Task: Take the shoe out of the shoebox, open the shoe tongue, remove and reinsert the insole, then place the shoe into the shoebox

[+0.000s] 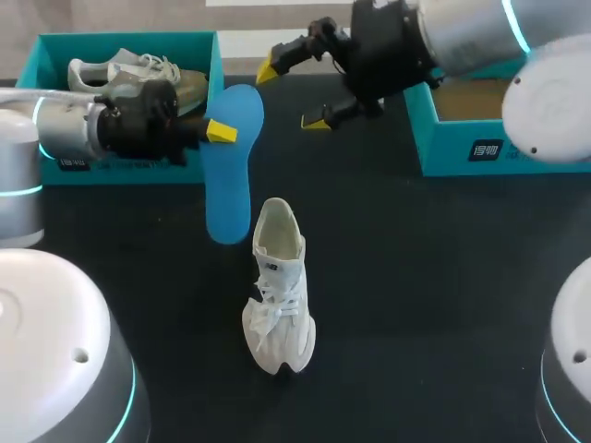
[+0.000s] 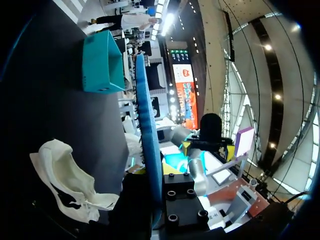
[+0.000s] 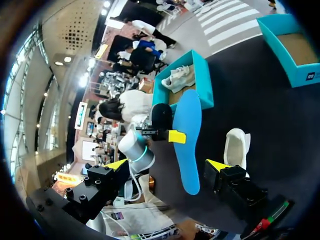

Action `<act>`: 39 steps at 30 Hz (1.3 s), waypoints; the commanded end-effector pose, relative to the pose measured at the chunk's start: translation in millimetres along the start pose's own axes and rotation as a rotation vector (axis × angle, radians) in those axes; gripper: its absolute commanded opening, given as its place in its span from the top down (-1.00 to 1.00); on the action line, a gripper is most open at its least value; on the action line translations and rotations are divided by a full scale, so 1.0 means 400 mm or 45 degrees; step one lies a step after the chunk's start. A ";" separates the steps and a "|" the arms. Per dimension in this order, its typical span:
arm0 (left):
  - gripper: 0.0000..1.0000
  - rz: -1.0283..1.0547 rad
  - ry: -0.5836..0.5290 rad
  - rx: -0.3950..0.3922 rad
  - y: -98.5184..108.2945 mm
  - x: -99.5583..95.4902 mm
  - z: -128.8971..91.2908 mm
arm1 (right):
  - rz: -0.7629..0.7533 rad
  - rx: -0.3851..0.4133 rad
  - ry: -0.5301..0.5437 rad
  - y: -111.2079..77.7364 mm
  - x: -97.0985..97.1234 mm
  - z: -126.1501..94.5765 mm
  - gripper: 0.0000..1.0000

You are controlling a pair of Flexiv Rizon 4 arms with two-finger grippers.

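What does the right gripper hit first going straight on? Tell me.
Likely the blue insole held by the left gripper: it lies straight ahead of the right gripper, whose fingers stand open, though depth is unclear.

The dark table (image 1: 416, 277) lies bare to the right of the shoe (image 1: 277, 291) and past its toe, so a gripper can pass there. Just left of the shoe's heel, the blue insole (image 1: 231, 175) blocks the way, seemingly pinched in the left gripper (image 1: 220, 132). Farther beyond the heel, the right gripper (image 1: 293, 94) hangs with its fingers spread. Well off beyond the heel to the left, a teal shoebox (image 1: 129, 41) holding a second shoe (image 1: 138, 74) walls that side. A teal box (image 1: 489, 152) does the same to the right.
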State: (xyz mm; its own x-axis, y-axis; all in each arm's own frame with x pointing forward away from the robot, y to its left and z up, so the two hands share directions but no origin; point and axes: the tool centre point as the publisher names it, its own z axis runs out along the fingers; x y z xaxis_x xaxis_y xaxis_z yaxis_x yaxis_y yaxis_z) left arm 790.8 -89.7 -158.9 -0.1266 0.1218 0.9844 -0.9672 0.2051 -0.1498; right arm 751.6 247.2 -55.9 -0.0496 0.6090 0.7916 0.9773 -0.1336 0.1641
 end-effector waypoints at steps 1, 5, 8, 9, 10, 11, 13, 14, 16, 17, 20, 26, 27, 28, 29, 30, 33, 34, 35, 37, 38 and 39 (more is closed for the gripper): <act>1.00 0.001 0.012 -0.031 -0.013 -0.013 0.000 | 0.010 0.002 -0.593 0.002 0.024 0.020 -1.00; 1.00 0.001 0.012 -0.031 -0.013 -0.013 0.000 | 0.011 0.028 -0.747 0.002 0.034 0.036 -1.00; 1.00 0.001 0.012 -0.031 -0.013 -0.013 0.000 | 0.021 0.046 -0.856 0.005 0.035 0.050 -1.00; 1.00 0.001 0.012 -0.031 -0.013 -0.013 0.000 | 0.022 0.044 -0.910 0.006 0.037 0.055 -1.00; 1.00 0.001 0.012 -0.031 -0.013 -0.013 0.000 | 0.019 0.056 -0.943 0.008 0.038 0.059 -1.00; 1.00 0.001 0.012 -0.031 -0.013 -0.013 0.000 | 0.016 0.054 -0.975 0.010 0.039 0.064 -1.00; 1.00 0.001 0.012 -0.031 -0.013 -0.013 0.000 | 0.015 0.049 -1.043 0.012 0.041 0.069 -1.00; 1.00 0.001 0.012 -0.031 -0.013 -0.013 0.000 | 0.059 -0.010 -1.223 0.017 0.045 0.079 -1.00; 1.00 0.001 0.012 -0.031 -0.013 -0.013 0.000 | 0.059 -0.010 -1.223 0.017 0.045 0.079 -1.00; 1.00 0.001 0.012 -0.031 -0.013 -0.013 0.000 | 0.059 -0.010 -1.223 0.017 0.045 0.079 -1.00; 1.00 0.001 0.012 -0.031 -0.013 -0.013 0.000 | 0.059 -0.010 -1.223 0.017 0.045 0.079 -1.00; 1.00 0.001 0.012 -0.031 -0.013 -0.013 0.000 | 0.059 -0.010 -1.223 0.017 0.045 0.079 -1.00; 1.00 0.001 0.012 -0.031 -0.013 -0.013 0.000 | 0.059 -0.010 -1.223 0.017 0.045 0.079 -1.00; 1.00 0.001 0.012 -0.031 -0.013 -0.013 0.000 | 0.022 -0.024 -1.208 0.022 0.050 0.084 -1.00; 1.00 0.001 0.012 -0.031 -0.013 -0.013 0.000 | 0.006 -0.046 -1.237 0.023 0.054 0.086 -1.00; 1.00 0.001 0.012 -0.031 -0.013 -0.013 0.000 | -0.032 -0.056 -1.288 0.027 0.060 0.090 -1.00; 1.00 0.001 0.012 -0.031 -0.013 -0.013 0.000 | -0.088 -0.098 -1.304 0.034 0.070 0.102 -1.00; 1.00 0.001 0.012 -0.031 -0.013 -0.013 0.000 | -0.095 -0.102 -1.306 0.036 0.072 0.108 -1.00; 1.00 0.001 0.012 -0.031 -0.013 -0.013 0.000 | -0.111 -0.091 -1.312 0.037 0.074 0.114 -1.00; 1.00 0.001 0.012 -0.031 -0.013 -0.013 0.000 | -0.114 -0.086 -1.328 0.038 0.076 0.125 -1.00; 1.00 0.001 0.012 -0.031 -0.013 -0.013 0.000 | -0.128 -0.078 -1.325 0.037 0.078 0.132 -1.00; 1.00 0.001 0.012 -0.031 -0.013 -0.013 0.000 | -0.124 -0.080 -1.328 0.037 0.078 0.137 -1.00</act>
State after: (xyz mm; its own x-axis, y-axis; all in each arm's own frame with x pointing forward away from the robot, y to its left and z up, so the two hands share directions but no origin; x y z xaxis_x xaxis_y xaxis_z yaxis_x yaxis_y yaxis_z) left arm 796.2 -91.7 -162.8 -0.1250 0.1319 0.9833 -0.9621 0.2259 -0.1526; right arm 771.2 297.3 -58.2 0.0494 0.9959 0.0758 0.9630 -0.0676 0.2610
